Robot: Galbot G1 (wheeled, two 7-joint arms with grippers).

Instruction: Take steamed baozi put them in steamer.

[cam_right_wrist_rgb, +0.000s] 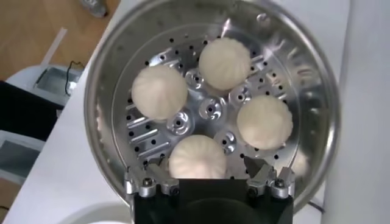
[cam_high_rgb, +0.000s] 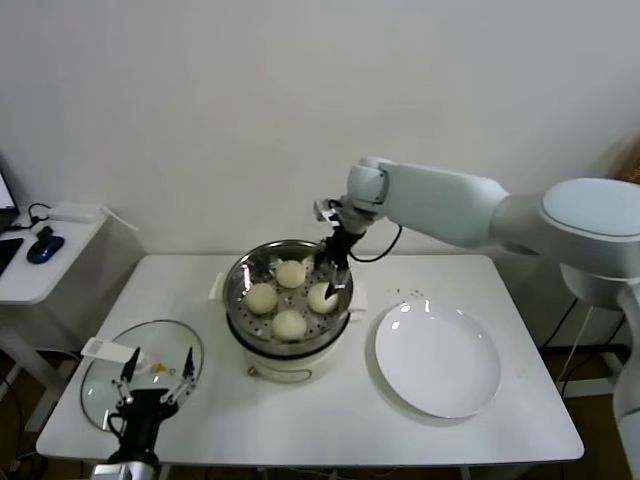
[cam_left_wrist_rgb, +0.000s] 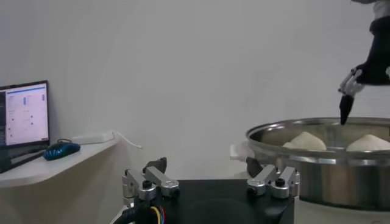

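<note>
right gripper [cam_high_rgb: 333, 287] hangs over the steamer [cam_high_rgb: 238, 283], its dark fingers spread apart just above the bun nearest the plate, holding nothing; in the right wrist view its fingers [cam_right_wrist_rgb: 149, 181] stand either side of that bun with clear space between them. left gripper [cam_high_rgb: 153, 372] waits well above the near left corner of the table [cam_high_rgb: 300, 410], fingers spread wide and empty, over the near edge of the glass lid [cam_high_rgb: 105, 385]. no brand or label can be read on anything; the laptop screen [cam_left_wrist_rgb: 24, 112] on the side desk shows small lines that cannot be made out, and a blue mouse [cam_left_wrist_rgb: 61, 149] lies beside it. four baozi [cam_right_wrist_rgb: 159, 92] sit inside the steamer, spaced evenly around the centre of its perforated floor and not touching one another. each is cream-white, round and domed, with faint pleats running from its top. the steamer is a shiny steel basket with rings of small holes, set on a white pot base near the middle of the table. a white plate [cam_high_rgb: 437, 362] lies flat to the steamer's right, just beside it, with nothing on it.
</note>
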